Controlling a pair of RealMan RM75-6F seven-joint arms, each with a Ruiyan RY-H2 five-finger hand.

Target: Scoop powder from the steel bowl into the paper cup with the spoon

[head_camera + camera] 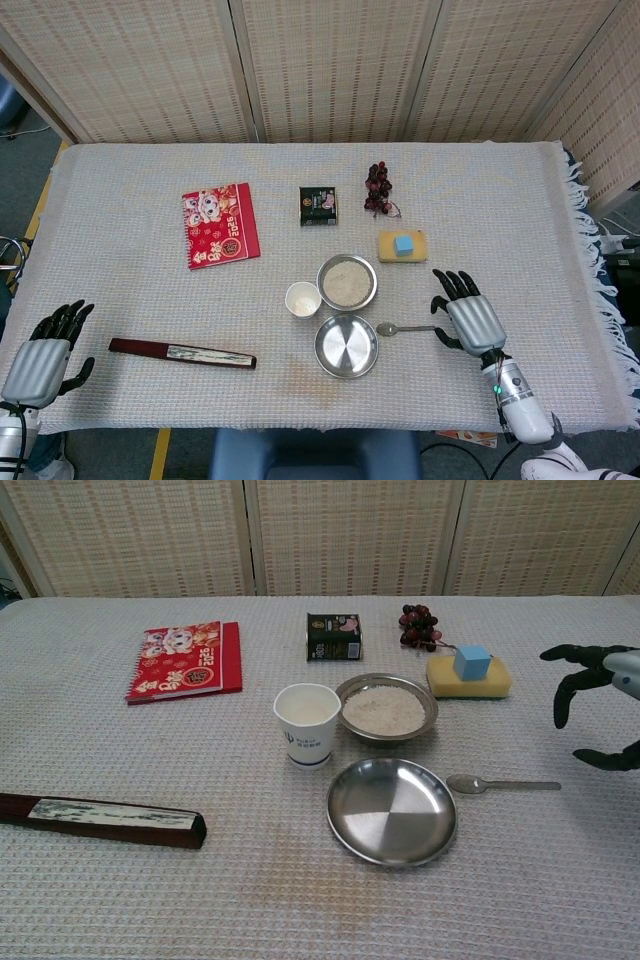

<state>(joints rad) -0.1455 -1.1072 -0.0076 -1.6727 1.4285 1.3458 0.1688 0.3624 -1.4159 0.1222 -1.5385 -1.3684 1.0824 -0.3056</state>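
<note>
A: Steel bowl (347, 282) with pale powder sits at the frame's centre on the desk (120, 290), touching nothing, with the paper cup (303, 300) just beside it to the left.

B: And the empty steel plate (346, 346)?

A: Directly below the bowl. The spoon (404, 328) lies flat just right of the plate, handle pointing right.

B: Where are the robot hands?

A: The right robot hand (470, 318) hovers at the spoon's handle end, fingers spread, holding nothing; whether it touches the handle, I cannot tell. In the chest view its dark fingers and a bit of its grey palm show at the right edge. The left robot hand (42, 354) hovers at the lower left corner, fingers apart, empty.
</note>
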